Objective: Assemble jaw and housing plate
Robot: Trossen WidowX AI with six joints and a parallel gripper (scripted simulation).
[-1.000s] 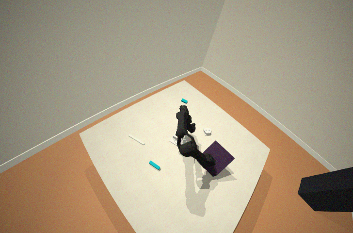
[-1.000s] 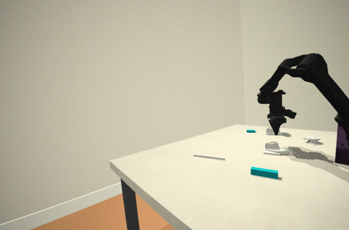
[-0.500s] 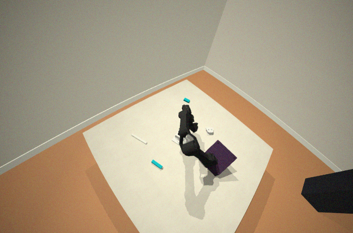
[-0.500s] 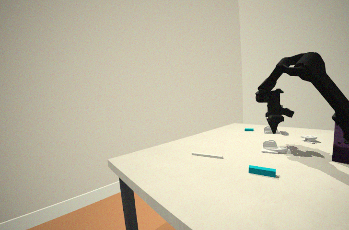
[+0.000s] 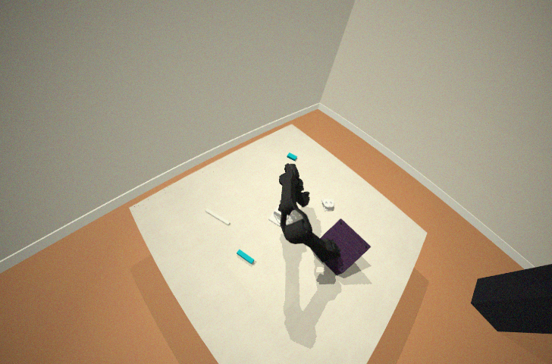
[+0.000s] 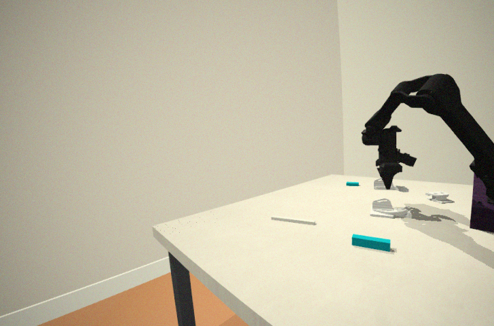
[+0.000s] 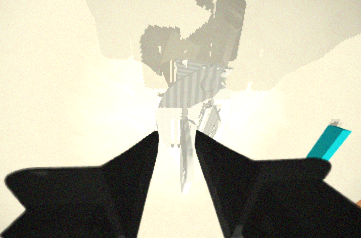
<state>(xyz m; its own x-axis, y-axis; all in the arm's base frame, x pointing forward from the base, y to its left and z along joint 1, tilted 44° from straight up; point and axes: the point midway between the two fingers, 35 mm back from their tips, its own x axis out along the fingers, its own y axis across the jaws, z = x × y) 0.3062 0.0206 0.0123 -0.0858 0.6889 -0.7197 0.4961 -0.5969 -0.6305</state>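
Note:
My gripper (image 6: 387, 187) (image 7: 176, 134) points down at the far part of the table, its fingers part-closed on a white jaw piece (image 6: 379, 185) (image 7: 180, 94). In the wrist view this piece is washed out and partly in shadow. Another white part (image 6: 381, 209) (image 5: 274, 218), with a flat base and an upright curved side, stands nearer the exterior camera; the arm partly hides it in the top view. The small white housing plate (image 5: 327, 202) (image 6: 436, 193) shows two holes and lies apart from the gripper. Pins and gear teeth cannot be told apart.
A teal block (image 5: 245, 256) (image 6: 370, 242) and a white rod (image 5: 217, 216) (image 6: 292, 220) lie on the table (image 5: 190, 274) (image 6: 236, 261). A smaller teal block (image 5: 291, 156) (image 6: 352, 184) lies near the far corner. The arm's purple base (image 5: 347, 240) stands beyond the housing plate.

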